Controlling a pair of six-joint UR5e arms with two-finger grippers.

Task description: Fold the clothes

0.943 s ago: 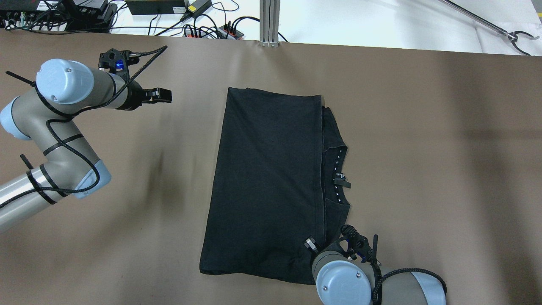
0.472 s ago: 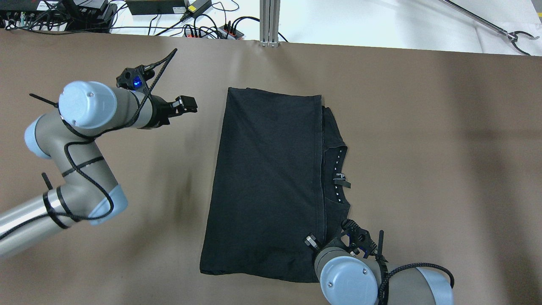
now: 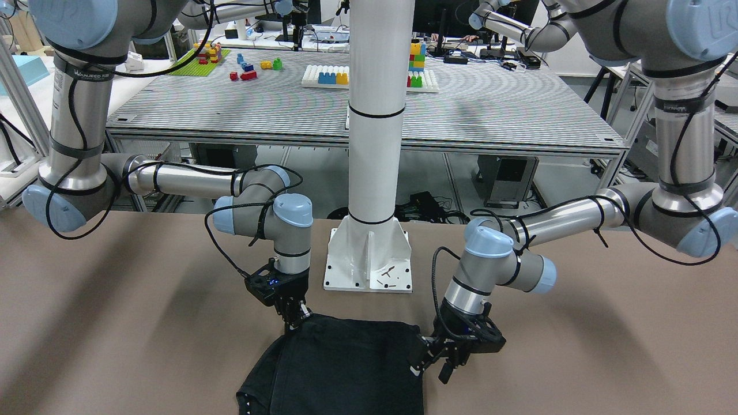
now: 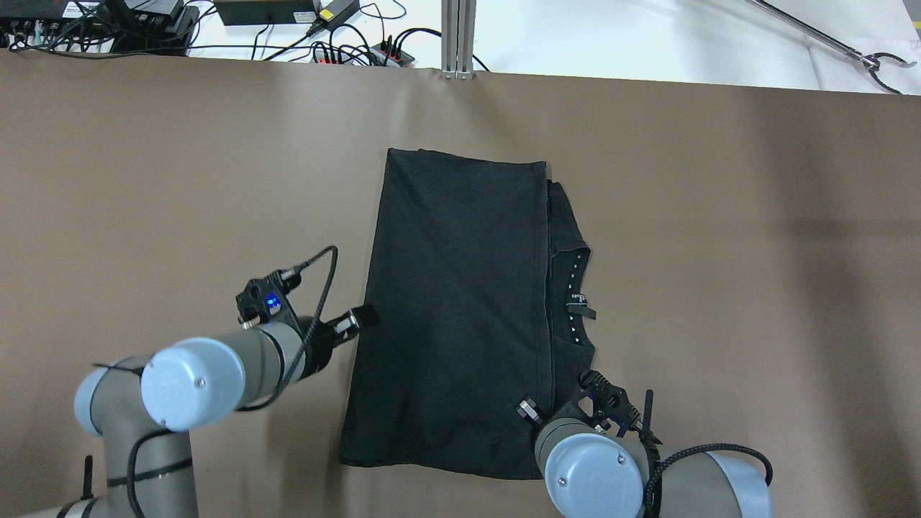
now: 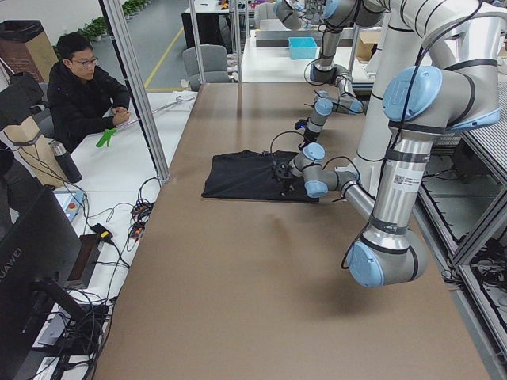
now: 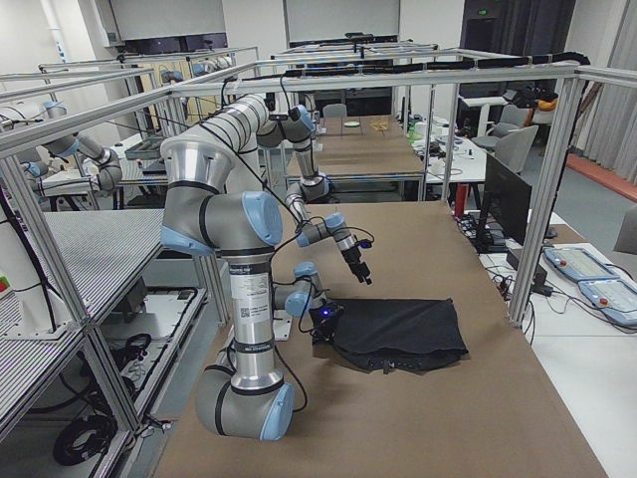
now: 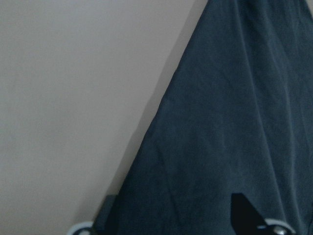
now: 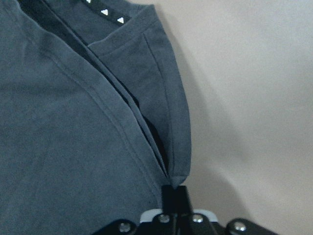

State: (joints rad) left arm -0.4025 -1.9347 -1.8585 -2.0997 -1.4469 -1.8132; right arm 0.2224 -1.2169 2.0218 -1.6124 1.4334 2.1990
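Observation:
The black clothes (image 4: 460,309) lie folded lengthwise on the brown table, with the collar and its label showing along the right side. My left gripper (image 4: 360,318) hovers at the cloth's left edge. In the left wrist view its fingers (image 7: 243,211) stand wide apart and open over the dark fabric (image 7: 230,122). My right gripper (image 4: 529,413) sits at the near right corner. In the right wrist view it (image 8: 176,193) is shut on the folded hem (image 8: 178,161). The front view shows both grippers (image 3: 432,360) (image 3: 297,320) down at the cloth (image 3: 346,369).
The white post's base plate (image 3: 369,259) stands between the arms at the robot's side. Cables and power strips (image 4: 345,47) and an aluminium post (image 4: 458,36) line the far edge. A person (image 5: 79,91) sits at a desk beyond the table.
My left arm has swung from the far left of the table toward the near side, up to the cloth's left edge. The right gripper has stayed at its corner.

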